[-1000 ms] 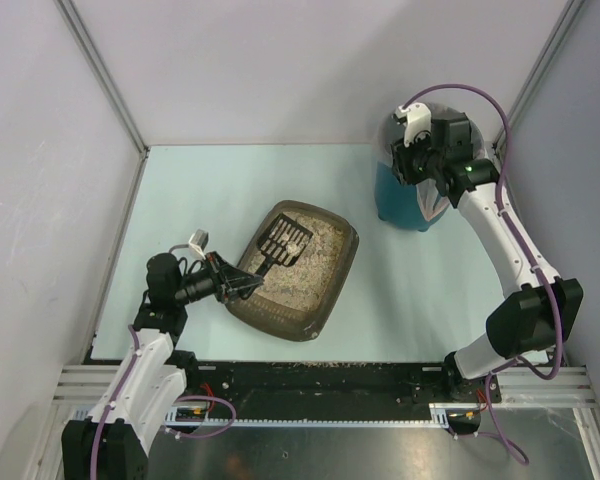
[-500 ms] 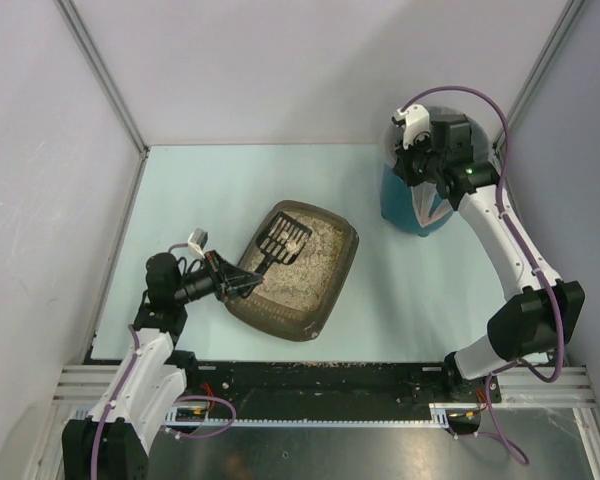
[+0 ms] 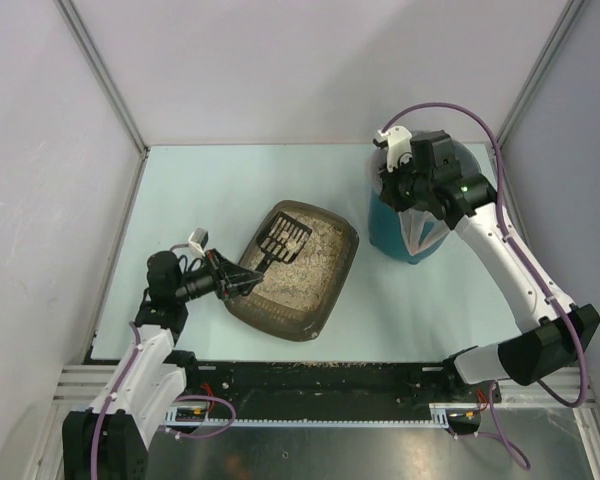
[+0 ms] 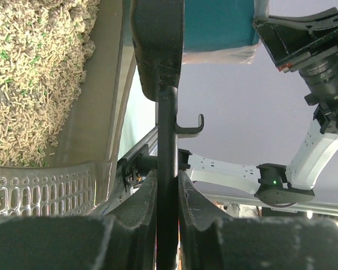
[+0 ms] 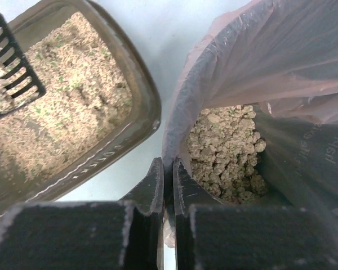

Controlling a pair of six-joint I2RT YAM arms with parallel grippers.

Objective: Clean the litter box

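Over by the right arm, the teal bin (image 3: 385,225) has shifted: it now sits lower and nearer the litter box (image 3: 280,318) than it did a second ago, and it stands upright. The right gripper (image 5: 168,174) is pinched tight on the bin's rim with the clear bag liner (image 5: 259,50) caught between its fingers. The left side has hardly changed. The left gripper (image 4: 168,185) is clamped narrowly on the handle (image 4: 168,129) of the black scoop (image 3: 283,240), whose slotted head lies in the far corner of the tray with a little litter in it.

The litter box sits at an angle on the pale table (image 3: 400,300), in front of the left arm. It is near the bin but not touching it, and a strip of bare table shows between them in the right wrist view.

My worry is the bin. It already holds a heap of clumps (image 5: 225,146), and it is being dragged by one point on its rim. If it leans it could tip, or the thin liner could slip or tear in the fingers, and the waste would end up on the table. The gap is a second risk, because a loaded scoop carried across it could shed pellets.

Some faint print shows through the liner at the right edge of the right wrist view, but I can't read it.
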